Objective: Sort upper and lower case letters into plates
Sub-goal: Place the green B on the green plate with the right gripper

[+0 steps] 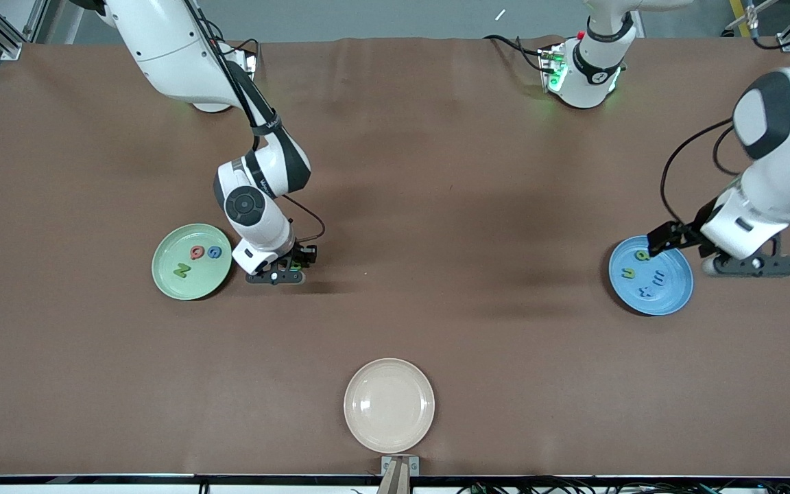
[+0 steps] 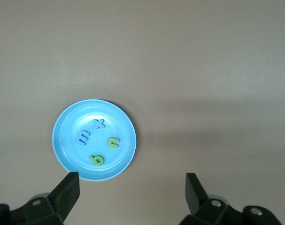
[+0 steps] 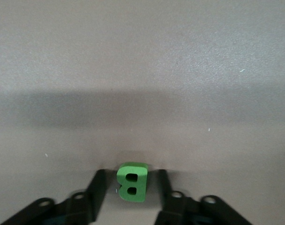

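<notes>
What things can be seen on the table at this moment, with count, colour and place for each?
Green plate: one, pale green, toward the right arm's end of the table.
Capital letters: three on the green plate, red Q, blue G, green N.
Letter B: one, green, on the table beside the green plate, between the right end effector's fingers.
Blue plate: one, bright blue, toward the left arm's end.
Small letters: four in the blue plate, two blue, two green.
Cream plate: one, cream-white, nearest the front camera, nothing on it.
Right end effector: low at the table, fingers either side of the B with small gaps.
Left end effector: open, holding nothing, up beside the blue plate.
</notes>
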Tool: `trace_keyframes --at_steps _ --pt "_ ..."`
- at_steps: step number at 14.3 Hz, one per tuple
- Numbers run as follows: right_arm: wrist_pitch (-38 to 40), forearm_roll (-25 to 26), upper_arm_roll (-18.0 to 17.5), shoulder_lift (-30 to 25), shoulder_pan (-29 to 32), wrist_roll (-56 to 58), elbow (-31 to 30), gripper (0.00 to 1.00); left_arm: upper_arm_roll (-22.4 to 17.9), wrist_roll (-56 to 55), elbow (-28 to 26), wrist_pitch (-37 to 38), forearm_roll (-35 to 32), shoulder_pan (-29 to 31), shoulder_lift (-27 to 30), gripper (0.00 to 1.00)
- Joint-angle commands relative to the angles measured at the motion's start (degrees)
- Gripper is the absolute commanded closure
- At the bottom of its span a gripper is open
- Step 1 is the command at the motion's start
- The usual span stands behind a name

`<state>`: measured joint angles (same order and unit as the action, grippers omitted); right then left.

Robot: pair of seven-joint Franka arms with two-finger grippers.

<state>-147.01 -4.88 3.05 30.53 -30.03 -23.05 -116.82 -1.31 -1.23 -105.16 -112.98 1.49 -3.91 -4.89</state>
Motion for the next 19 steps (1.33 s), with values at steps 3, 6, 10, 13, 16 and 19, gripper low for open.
trace_keyframes --at_steps 3,6,10,13,16,19 --pt "0.05 -1.10 0.11 -1.00 -0.12 -1.02 -2.10 0.98 -0.09 5.08 8.11 9.27 0.88 2.59 1.91 0.01" --pt "5.13 -1.10 0.20 -3.27 1.55 -0.60 -1.57 1.00 -0.09 4.39 11.98 11.20 0.62 2.42 1.91 0.00" --pt "16.98 -1.10 0.20 -7.75 7.25 5.45 0.88 1.00 -0.18 4.56 15.85 13.83 0.62 2.59 2.17 0.00" --pt "22.99 -1.10 0.38 -10.04 12.61 14.67 2.21 1.00 -0.27 4.83 17.88 16.30 0.62 2.59 2.96 0.00" --pt "21.69 -0.13 0.55 -9.26 19.81 27.50 2.21 0.99 0.08 4.74 15.09 19.02 0.79 2.86 6.55 0.00" --pt "18.79 -0.13 0.55 -7.59 24.13 34.82 2.21 0.99 0.35 4.65 9.38 16.66 0.79 2.85 10.25 0.00"
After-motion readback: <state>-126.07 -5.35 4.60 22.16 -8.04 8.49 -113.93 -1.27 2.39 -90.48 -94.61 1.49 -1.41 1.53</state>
